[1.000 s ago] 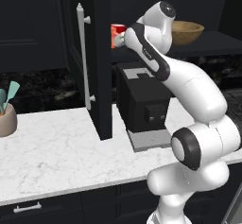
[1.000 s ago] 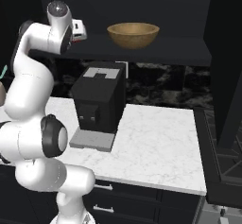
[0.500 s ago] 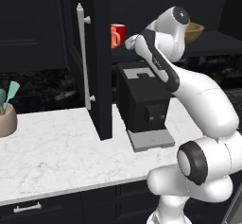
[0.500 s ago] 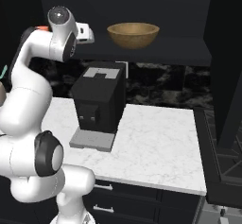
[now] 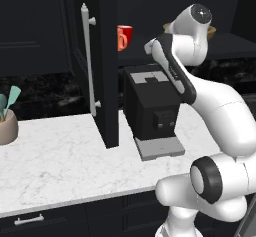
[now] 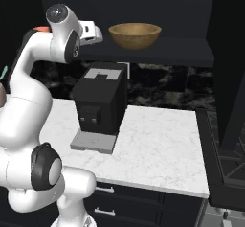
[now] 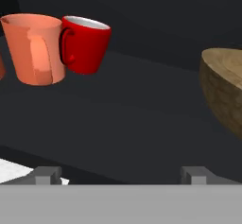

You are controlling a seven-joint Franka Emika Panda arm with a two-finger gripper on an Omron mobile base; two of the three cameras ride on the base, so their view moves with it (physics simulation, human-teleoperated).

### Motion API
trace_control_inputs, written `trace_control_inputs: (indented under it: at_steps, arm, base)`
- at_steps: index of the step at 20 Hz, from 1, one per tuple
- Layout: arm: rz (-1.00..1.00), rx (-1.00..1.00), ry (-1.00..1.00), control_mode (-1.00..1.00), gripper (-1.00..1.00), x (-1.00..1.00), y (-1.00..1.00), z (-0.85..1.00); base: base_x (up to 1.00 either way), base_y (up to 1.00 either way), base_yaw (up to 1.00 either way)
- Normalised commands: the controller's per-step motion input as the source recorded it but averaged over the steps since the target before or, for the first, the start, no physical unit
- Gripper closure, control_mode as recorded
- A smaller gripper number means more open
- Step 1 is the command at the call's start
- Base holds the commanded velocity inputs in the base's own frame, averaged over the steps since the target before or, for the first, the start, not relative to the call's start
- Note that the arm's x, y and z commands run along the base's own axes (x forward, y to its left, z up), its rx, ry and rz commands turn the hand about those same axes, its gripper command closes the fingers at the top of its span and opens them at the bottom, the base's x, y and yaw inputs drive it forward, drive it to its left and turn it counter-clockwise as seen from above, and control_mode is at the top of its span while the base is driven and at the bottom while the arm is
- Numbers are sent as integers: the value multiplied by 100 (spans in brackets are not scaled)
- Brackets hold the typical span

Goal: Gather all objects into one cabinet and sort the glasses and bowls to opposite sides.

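Shelf check, hand view, left to right. The coral-orange mug [image 7: 35, 48] stands near the left on the cabinet shelf [image 7: 123, 119], upright, its handle facing you. The red mug [image 7: 85, 43] sits just beside it on the right, so close you cannot tell whether they touch; its handle points toward the coral one. A sliver of a third orange thing shows at the left edge, too little to identify. Then bare shelf, then the wooden bowl [image 7: 222, 93] well apart at the right edge.

The gripper [image 7: 120, 173] hangs in front of the shelf between mugs and bowl, jaws spread wide, nothing between them.

Handling, as judgement: both mugs look rigid, glossy and likely slippery, so you would take one across the body below the rim, not by the handle. The pair is crowded, so a finger going between them could knock the neighbour. The bowl looks stiff and light, but broader than the jaws can span; pinch its rim wall instead.

Surroundings: in the left base view the open cabinet door [image 5: 100, 61] with its silver bar handle [image 5: 89, 56] stands left of the red mug, limiting a leftward swing. The black coffee machine [image 5: 150, 108] sits on the counter [image 5: 55, 156] directly under the shelf, so keep the elbow high.
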Motion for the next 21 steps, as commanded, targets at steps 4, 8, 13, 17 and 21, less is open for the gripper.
trace_control_inputs:
  at_steps: [4, 8, 13, 17, 21]
  arm:
    - [0, -27, 5, -100, -100, -13, -26, 2]
    - [0, -25, 15, -100, -100, -15, -20, 8]
    - [0, -24, 22, -100, -100, -16, -21, 16]
    - [0, -23, 20, -100, -100, -18, -21, 5]
    - [0, -19, 14, -100, -100, -9, -24, 2]
  base:
    - [0, 0, 0]
    - [0, 0, 0]
    - [0, 0, 0]
    - [0, 0, 0]
    - [0, 0, 0]
